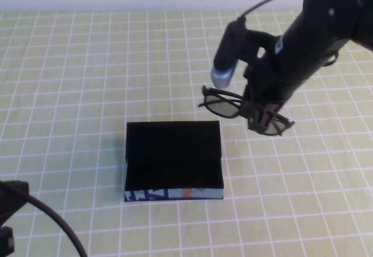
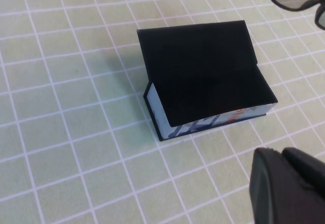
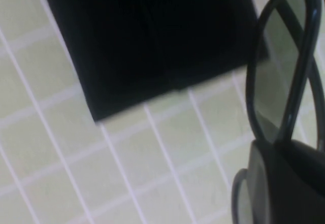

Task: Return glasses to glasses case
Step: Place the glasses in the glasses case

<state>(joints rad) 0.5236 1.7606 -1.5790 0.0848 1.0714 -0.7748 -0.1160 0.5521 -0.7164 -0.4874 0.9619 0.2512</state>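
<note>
The black plastic-framed glasses with dark greyish rectangular lenses (image 1: 233, 105) hang in the air just beyond the far right corner of the black rectangular hinged glasses case with its blue, white and orange printed front edge (image 1: 173, 155), lifted clear of the green-and-white gridded mat (image 1: 70, 82). The right gripper (image 1: 263, 116) has its fingers pinched tight on the frame near its middle, between the two lenses, with one lens sticking out towards the case. The case lies open, its black lining showing, and nothing is in it.

The glasses look light and fairly stiff — but the lenses would scratch and the thin temple arms could snag or bend on the case wall. The bridge seems the sound place to hold: it keeps the pads off the lenses and the weight balanced. Smooth plastic may slip or swivel in a narrow pinch, so a slow, level carry over the case suits.

The left gripper (image 2: 289, 188) waits on the near left side of the case, well apart from it; its fingers are together, with nothing between them.
</note>
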